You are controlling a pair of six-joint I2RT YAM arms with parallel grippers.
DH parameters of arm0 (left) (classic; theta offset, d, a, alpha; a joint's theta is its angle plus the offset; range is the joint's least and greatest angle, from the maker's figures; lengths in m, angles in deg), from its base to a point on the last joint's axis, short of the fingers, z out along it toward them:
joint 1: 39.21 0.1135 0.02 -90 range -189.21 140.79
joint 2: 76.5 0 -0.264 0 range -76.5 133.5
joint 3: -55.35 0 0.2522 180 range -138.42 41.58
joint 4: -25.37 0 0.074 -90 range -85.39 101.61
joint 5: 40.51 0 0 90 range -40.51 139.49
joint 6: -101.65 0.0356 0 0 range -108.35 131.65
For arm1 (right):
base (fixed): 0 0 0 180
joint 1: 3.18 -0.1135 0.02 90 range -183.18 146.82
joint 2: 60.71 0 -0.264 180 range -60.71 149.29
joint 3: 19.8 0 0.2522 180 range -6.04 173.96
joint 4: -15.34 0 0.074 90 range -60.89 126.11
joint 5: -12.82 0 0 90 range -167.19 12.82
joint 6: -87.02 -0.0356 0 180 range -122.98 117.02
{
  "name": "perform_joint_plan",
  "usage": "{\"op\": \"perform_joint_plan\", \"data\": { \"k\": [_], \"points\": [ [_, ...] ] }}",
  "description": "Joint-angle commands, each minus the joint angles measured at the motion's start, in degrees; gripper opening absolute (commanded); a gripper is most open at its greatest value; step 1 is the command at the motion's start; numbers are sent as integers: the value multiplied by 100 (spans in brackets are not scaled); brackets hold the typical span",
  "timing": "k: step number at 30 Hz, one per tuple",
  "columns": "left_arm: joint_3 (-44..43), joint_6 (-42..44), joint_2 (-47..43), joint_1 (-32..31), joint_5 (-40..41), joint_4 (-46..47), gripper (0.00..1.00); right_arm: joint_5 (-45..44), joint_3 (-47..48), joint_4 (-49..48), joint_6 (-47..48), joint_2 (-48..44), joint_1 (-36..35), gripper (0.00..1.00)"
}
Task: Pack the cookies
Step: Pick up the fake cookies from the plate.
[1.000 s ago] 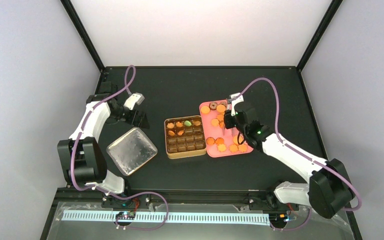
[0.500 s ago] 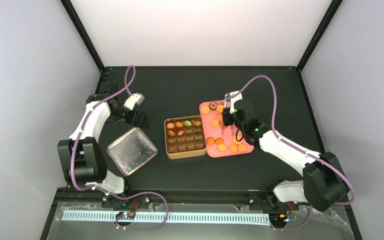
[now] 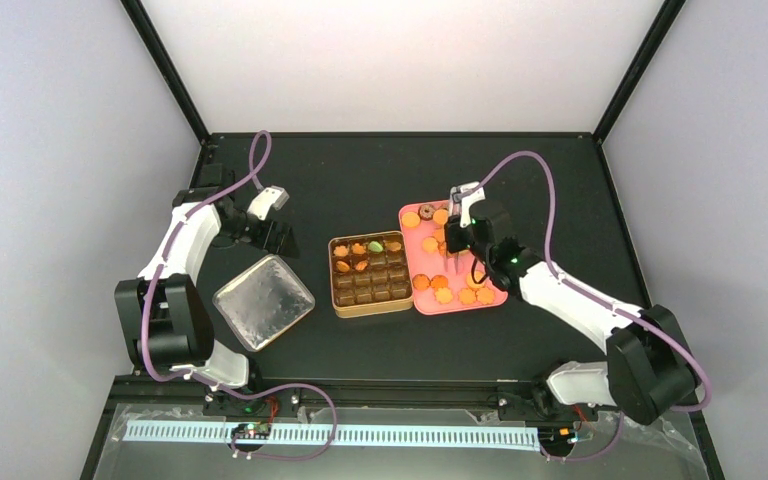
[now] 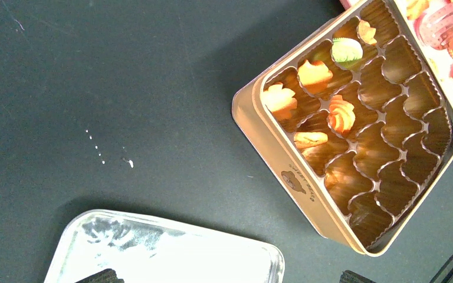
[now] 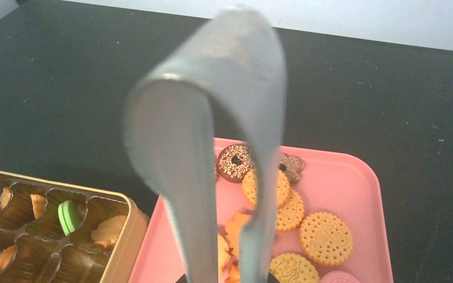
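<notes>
Most of the cookies (image 3: pixel 452 290) lie loose on a pink tray (image 5: pixel 354 177) that touches the right side of the gold tin (image 4: pixel 271 135) in the middle of the black bench (image 3: pixel 360 170). A few orange ones and a green one (image 4: pixel 346 51) already sit in the tin's far compartments, while the near rows hold nothing. The right hand (image 3: pixel 462 234) hangs over the tray, clamped on a pair of metal tongs (image 5: pixel 177 177) whose looped end stands up before the wrist camera. The two tong blades run down close together over the round biscuits, and whether they pinch a cookie I cannot tell. The left hand (image 3: pixel 275 238) hovers to the left of the tin with its fingers spread wide, gripping nothing. The silver lid (image 3: pixel 263 300) lies flat just below it.
</notes>
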Motion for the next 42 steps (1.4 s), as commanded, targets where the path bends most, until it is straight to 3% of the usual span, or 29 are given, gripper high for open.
{"op": "perform_joint_plan", "data": {
  "k": [1, 13, 21, 29, 42],
  "points": [
    [-115, 61, -142, -30, -9, -100, 99, 54, -60, 109, -66, -284, 12, 24],
    [-115, 62, -169, -30, -16, -109, 99, 45, 126, 308, 40, -765, 6, 18],
    [-107, 70, -190, -31, 5, -118, 99, -106, 112, 68, 36, -333, 6, 39],
    [-122, 96, -205, -33, 40, -142, 99, -246, -24, -410, 133, 24, 2, 40],
    [-177, 87, -151, -28, 1, -158, 99, -732, -159, -40, 194, -280, 6, 38]
  ]
}}
